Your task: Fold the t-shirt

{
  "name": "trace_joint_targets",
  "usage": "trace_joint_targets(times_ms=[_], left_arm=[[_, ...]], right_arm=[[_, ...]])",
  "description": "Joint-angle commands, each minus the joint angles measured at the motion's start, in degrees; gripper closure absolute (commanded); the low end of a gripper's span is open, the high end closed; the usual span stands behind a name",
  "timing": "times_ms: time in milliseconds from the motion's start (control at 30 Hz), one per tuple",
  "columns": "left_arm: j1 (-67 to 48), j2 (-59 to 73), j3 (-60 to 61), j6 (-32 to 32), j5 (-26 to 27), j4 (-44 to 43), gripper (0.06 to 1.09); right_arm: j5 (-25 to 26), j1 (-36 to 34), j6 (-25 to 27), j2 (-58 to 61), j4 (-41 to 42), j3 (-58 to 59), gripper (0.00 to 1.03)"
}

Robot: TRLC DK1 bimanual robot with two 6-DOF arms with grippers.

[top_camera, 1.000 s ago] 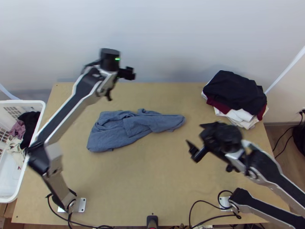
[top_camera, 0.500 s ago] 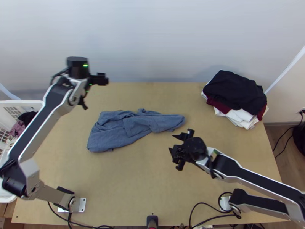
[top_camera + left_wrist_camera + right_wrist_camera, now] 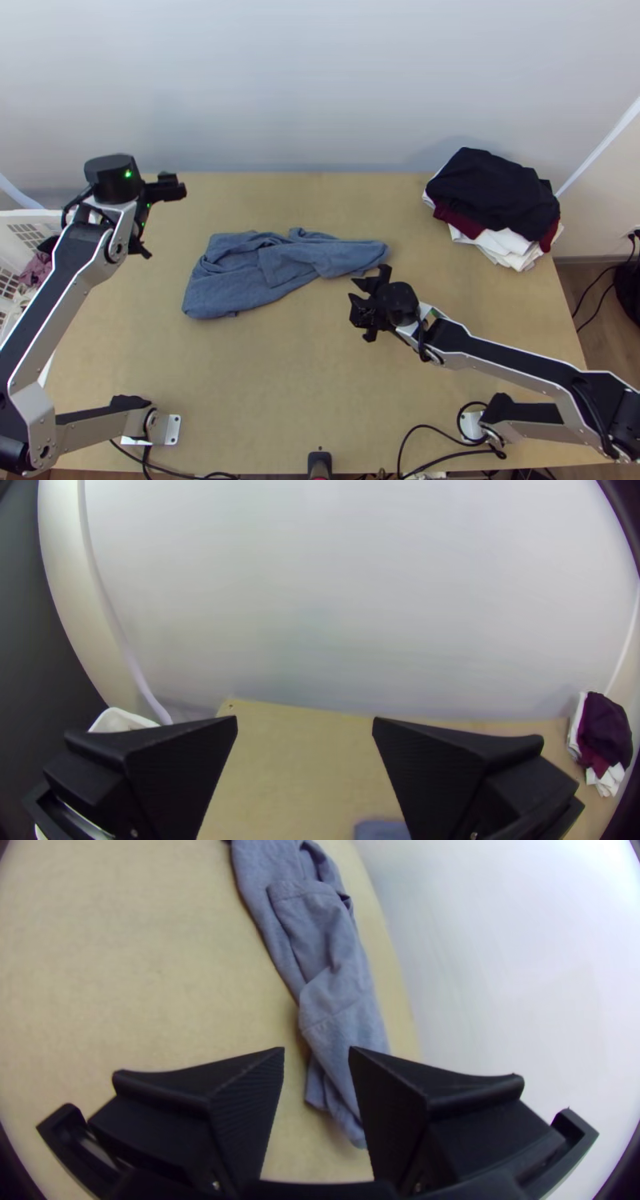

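The left arm (image 3: 60, 300) and right arm (image 3: 496, 350) had silver-edged links with black faces. Green lights (image 3: 128, 174) glowed on the left one's rounded black housing, at ten o'clock. The wedge-shaped fingers (image 3: 247, 1107) were black, with small screws (image 3: 217, 1185) behind. Silver base plates (image 3: 173, 430) sat at seven and five o'clock, black cables (image 3: 406, 432) looping by the latter.

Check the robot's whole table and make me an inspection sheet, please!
Surface: light wooden table.
Job's things: blue-grey t-shirt, bunched and creased, not neatly folded.
Clutter: pile of clothes at the far right corner; white basket with clothes inside, at the left.
Grippers: left claw open, above the far left part; right claw open, near the shirt's narrow end.
Cables: black cables by the near edge.
Surroundings: pale wall behind.
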State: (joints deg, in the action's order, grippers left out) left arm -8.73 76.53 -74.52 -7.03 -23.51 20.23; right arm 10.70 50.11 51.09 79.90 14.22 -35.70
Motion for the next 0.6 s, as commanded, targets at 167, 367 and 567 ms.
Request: trace_joint_targets(times_ms=[167, 367, 567], left_arm=[[2.49, -2.44, 5.53, 0.52, 2.15, -3.88, 0.10], [4.69, -2.62, 6.41, 0.52, 3.91, -4.85, 0.10], [6.97, -2.53, 6.67, 0.79, 5.40, -5.02, 0.10]], right_arm=[[-0.59, -0.27, 2.35, 7.64, 4.33, -2.62, 0.25], [-0.68, -0.54, 2.87, 12.91, 6.00, -6.04, 0.25], [-0.94, -1.59, 3.23, 16.78, 7.49, -8.42, 0.26]])
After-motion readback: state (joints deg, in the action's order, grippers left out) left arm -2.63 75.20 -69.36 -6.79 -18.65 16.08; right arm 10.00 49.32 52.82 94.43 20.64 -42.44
